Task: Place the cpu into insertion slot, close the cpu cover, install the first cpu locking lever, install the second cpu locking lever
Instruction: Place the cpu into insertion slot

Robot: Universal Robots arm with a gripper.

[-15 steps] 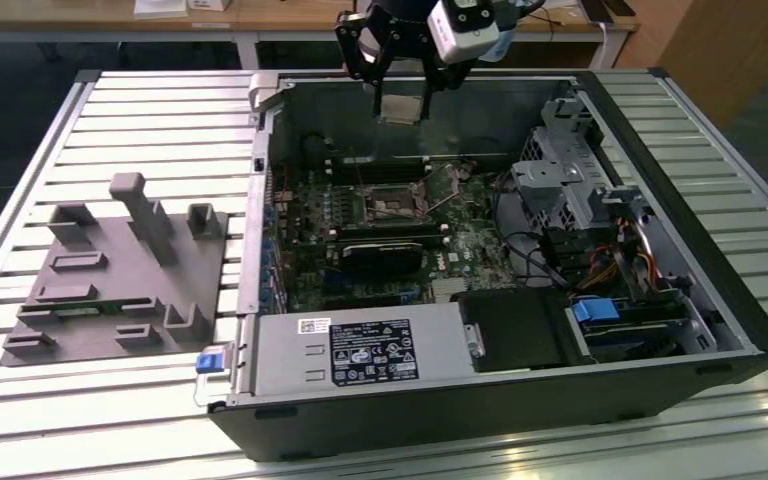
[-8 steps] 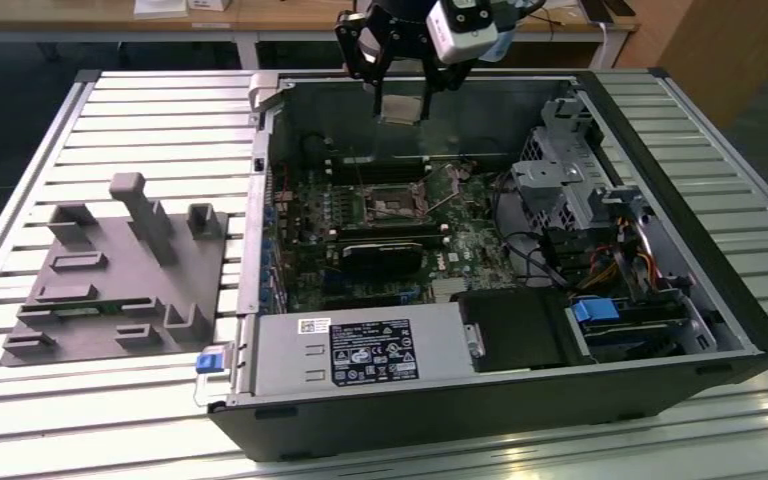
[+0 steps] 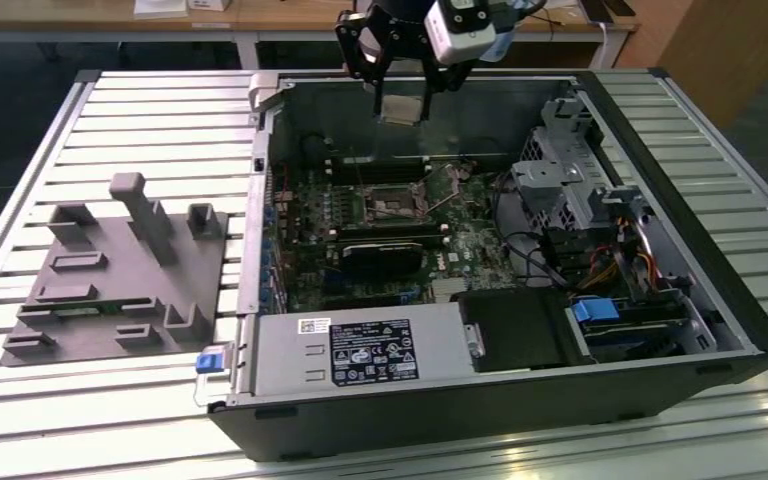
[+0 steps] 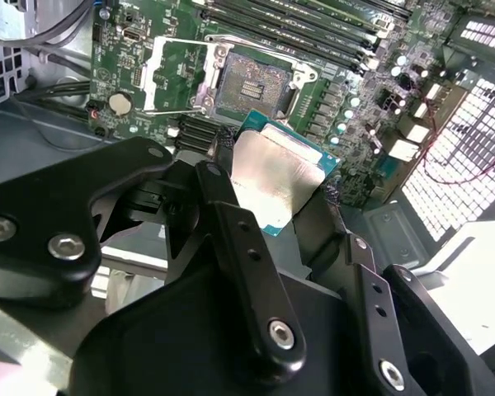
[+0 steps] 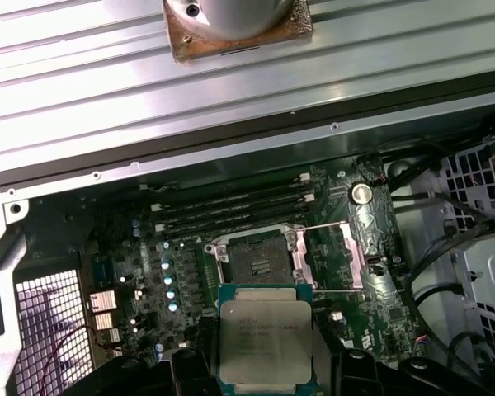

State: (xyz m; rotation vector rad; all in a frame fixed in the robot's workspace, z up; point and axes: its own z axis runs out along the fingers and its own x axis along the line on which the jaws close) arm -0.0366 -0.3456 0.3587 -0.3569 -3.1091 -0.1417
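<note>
A slatted metal table (image 3: pixel 117 110) is topped by an open black computer case (image 3: pixel 491 420). With free room beneath, the silver-topped square cpu (image 5: pixel 265 342) is clenched by the black gripper (image 4: pixel 274 194), high above the silver-rimmed insertion slot (image 5: pixel 260 262).

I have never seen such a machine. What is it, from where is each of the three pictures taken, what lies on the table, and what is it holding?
This is a robot arm ending in a gripper, a two-fingered clamp. The exterior view comes from a camera off the arm. It shows a slatted metal table bearing an open computer case and, at the exterior view's left, a grey holder tray. Both wrist views come from cameras riding on the arm, looking past the gripper. The gripper is shut on the cpu, a small square chip, held above the green circuit board. Beneath, the insertion slot lies bare, with its cpu cover open.
</note>
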